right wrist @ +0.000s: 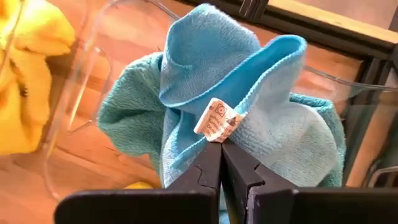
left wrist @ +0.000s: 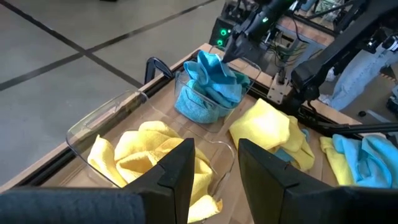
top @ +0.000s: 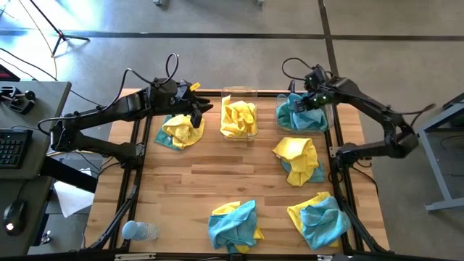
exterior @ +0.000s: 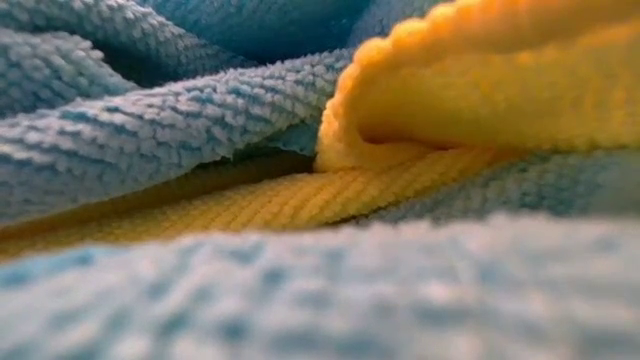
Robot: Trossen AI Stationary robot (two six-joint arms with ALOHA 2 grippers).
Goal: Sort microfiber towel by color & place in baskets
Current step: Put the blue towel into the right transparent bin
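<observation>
Towel (right wrist: 249,118) tag between closed right jaws.

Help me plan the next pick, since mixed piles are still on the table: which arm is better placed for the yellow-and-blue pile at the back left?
Left. The left gripper is open and right beside that pile. The right gripper is across the table, shut on a blue cloth at the blue basket.
</observation>
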